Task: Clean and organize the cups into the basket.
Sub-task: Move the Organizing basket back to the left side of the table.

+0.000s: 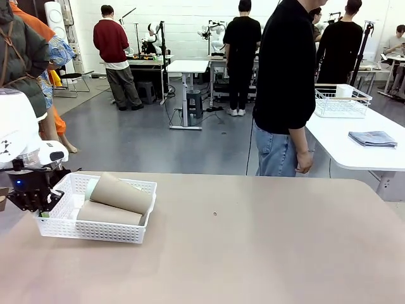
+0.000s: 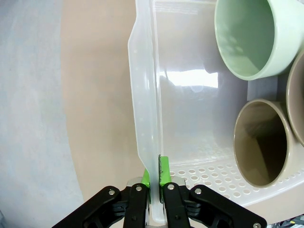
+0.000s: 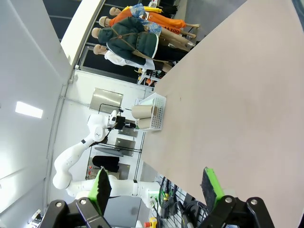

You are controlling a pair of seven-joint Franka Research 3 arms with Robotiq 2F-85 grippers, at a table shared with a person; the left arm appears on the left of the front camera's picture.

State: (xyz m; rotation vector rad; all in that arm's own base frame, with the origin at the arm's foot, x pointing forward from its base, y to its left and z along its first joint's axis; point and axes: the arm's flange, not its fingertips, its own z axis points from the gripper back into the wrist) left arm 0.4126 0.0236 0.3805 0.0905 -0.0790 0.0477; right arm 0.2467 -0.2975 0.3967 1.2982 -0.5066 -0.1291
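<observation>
White basket at the table's far left, holding 2 tan cups stacked over a mint cup. Left gripper pinched closed on the basket's left end wall. Right gripper raised above the table, fingers spread wide, holding nothing.

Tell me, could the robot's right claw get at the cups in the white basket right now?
Probably yes. The right claw hangs open over bare table, and nothing lies between it and the basket. The cups lie exposed on top. Still, it is far across, and the left claw is already shut on the basket's wall.
</observation>
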